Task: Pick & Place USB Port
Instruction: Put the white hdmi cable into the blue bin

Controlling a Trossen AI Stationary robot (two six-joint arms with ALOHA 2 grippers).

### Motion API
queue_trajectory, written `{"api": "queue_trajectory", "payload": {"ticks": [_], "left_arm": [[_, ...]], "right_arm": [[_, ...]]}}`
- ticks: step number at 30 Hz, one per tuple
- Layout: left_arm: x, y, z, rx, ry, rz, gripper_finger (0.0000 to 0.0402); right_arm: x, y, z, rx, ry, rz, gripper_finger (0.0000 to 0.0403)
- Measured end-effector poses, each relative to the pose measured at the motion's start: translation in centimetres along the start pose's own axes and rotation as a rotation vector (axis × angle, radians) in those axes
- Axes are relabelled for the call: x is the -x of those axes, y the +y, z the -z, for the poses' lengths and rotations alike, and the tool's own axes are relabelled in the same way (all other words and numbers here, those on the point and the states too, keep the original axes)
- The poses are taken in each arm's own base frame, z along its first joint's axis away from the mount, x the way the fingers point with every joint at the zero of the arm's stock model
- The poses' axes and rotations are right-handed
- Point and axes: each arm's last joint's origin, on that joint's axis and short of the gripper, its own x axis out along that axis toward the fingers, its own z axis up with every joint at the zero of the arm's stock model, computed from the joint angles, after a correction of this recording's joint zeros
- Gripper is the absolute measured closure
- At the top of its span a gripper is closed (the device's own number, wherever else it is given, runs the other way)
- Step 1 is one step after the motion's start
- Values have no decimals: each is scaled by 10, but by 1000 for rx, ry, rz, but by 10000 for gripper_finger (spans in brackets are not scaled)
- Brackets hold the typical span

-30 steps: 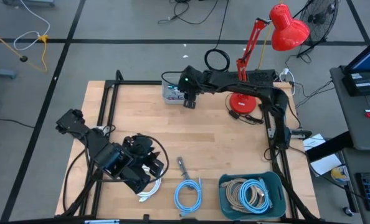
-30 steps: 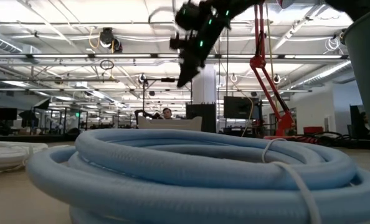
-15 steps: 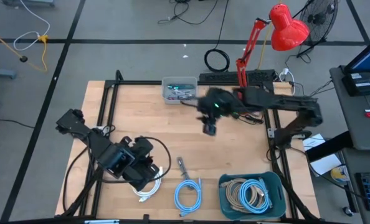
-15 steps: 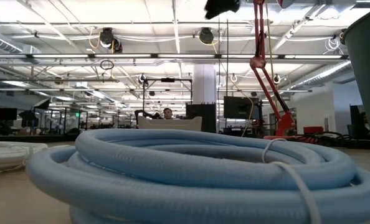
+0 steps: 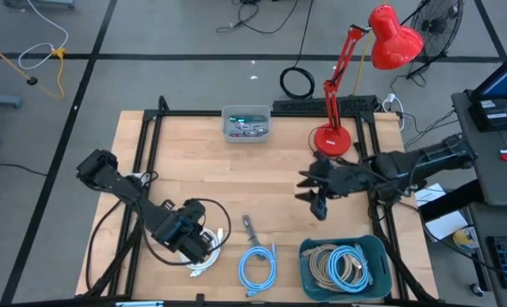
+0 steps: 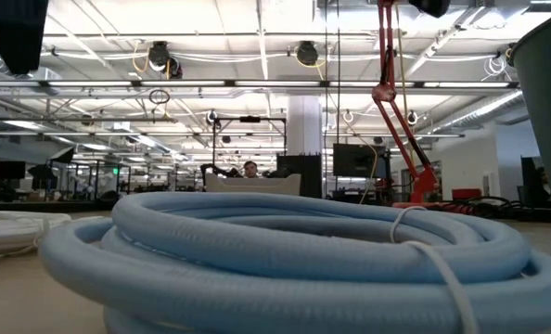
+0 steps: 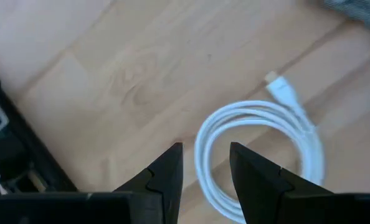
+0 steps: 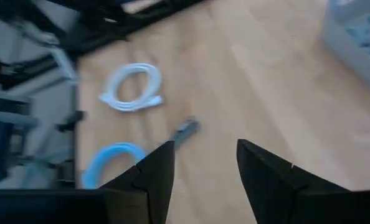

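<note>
USB cable (image 5: 201,258), a small white coil, lies on the wooden surface (image 5: 194,162) near its front left corner. The left end effector (image 5: 204,247) hangs right above the coil, fingers a little apart, holding nothing; in the left wrist view the white loop (image 7: 260,155) sits just past the two dark fingers (image 7: 166,171). Beside it lie a small grey plug (image 5: 250,228) and a blue cable coil (image 5: 257,266). A green bin (image 5: 346,266) holds more cables. The right end effector (image 5: 318,203) floats over the right side of the surface, fingers apart, empty. A clear box (image 5: 246,124) and a red lamp (image 5: 381,43) stand at the back.
</note>
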Motion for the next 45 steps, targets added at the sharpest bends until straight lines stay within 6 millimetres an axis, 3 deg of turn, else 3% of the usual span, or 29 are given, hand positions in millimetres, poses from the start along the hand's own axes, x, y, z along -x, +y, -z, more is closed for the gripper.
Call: {"api": "queue_trajectory", "payload": {"ticks": [10,16,22,37,41,45], "left_arm": [[-39,-5,13,194,196,18,257],[-68,-11,22,302,283,87,197],[-89,6,29,302,302,-52,150],[-133,8,42,323,366,88,147],[-138,10,40,323,371,87,186],[-139,9,37,295,372,106,289]], "right_arm": [[16,29,17,-5,-90,-205,229],[21,41,23,55,-100,-259,229],[26,49,26,73,-121,-297,229],[32,59,29,8,-172,-311,229],[32,59,30,-9,-168,-314,229],[32,59,30,-20,-170,-310,229]]}}
